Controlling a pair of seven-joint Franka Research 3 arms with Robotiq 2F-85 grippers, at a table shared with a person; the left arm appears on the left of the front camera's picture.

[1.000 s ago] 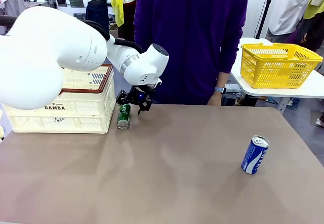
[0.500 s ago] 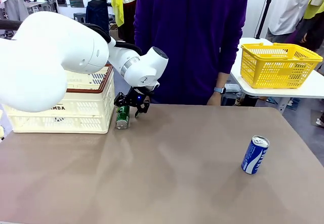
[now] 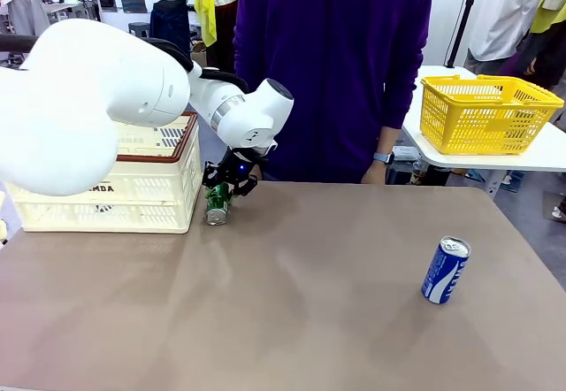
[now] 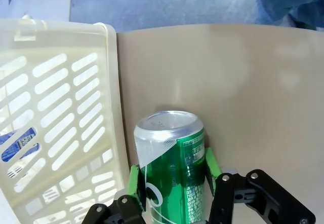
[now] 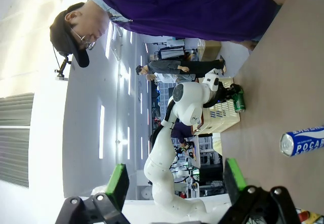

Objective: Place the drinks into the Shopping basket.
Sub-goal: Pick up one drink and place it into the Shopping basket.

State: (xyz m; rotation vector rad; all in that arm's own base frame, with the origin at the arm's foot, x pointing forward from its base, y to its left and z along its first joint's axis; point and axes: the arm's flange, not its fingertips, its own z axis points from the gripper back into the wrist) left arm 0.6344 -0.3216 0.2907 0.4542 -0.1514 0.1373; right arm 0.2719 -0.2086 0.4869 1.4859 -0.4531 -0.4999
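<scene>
The left gripper's point(image 4: 172, 177) green pads point(image 4: 134, 184) press on opposite sides of the green can point(image 4: 169, 155), one at its 9 o'clock and one at its 3 o'clock, gripping it low on the body. The can lies on its side on the brown table point(image 4: 253, 82). Its long axis is level, and its silver top faces toward 12 o'clock in the left wrist view. The cream slotted wall of the Shopping basket point(image 4: 61, 107) is just beside the can at 9 o'clock. Something blue with white print shows through the lower slots, and I cannot tell what it is.

In the front view the left gripper point(image 3: 221, 191) comes down on the green can point(image 3: 216, 207) from about 1 o'clock. The can sits at 11 o'clock from the table's point(image 3: 309, 311) middle, by the near right corner of the Shopping basket point(image 3: 106, 187). It is outside the basket.

The right gripper's point(image 5: 174, 181) fingers point(image 5: 119, 183) are spread wide with nothing between them.

The blue can point(image 3: 445, 270) stands on its base at 3 o'clock from the table's middle, well apart from the basket. Its silver top is up and its long axis leans slightly toward 1 o'clock in the picture. The right wrist view shows this blue can point(image 5: 304, 140) too.

A person in a purple top point(image 3: 332, 64) stands at 12 o'clock, beyond the table's far edge. A yellow mesh basket point(image 3: 486, 112) rests on a white side table at 2 o'clock.
</scene>
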